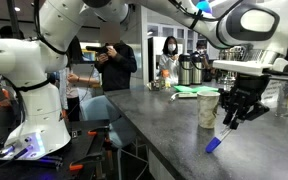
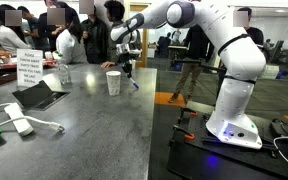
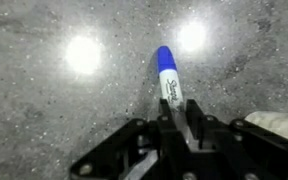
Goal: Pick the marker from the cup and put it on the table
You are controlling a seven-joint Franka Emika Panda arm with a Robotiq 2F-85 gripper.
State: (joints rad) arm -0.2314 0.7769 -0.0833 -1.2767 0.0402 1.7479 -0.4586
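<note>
My gripper point(image 1: 227, 122) is shut on the blue marker point(image 1: 215, 143) and holds it tilted, with the blue end down close to the dark grey table point(image 1: 154, 125); I cannot tell if it touches. The wrist view shows the marker point(image 3: 167, 80) between the two fingers point(image 3: 181, 122), pointing away over the table point(image 3: 44, 110). The cream cup point(image 1: 208, 108) stands upright just beside the gripper. In an exterior view the cup point(image 2: 113, 83) stands next to the gripper point(image 2: 128, 68) and the marker point(image 2: 134, 83). An edge of the cup point(image 3: 281, 122) shows at the lower right of the wrist view.
Green items point(image 1: 190, 92) and thermos flasks point(image 1: 189, 68) stand at the back of the table. A clear bottle point(image 1: 287, 100) stands beyond the gripper. A sign point(image 2: 30, 68), a tablet point(image 2: 39, 95), a white power strip point(image 2: 19, 124) and people point(image 2: 69, 40) are around.
</note>
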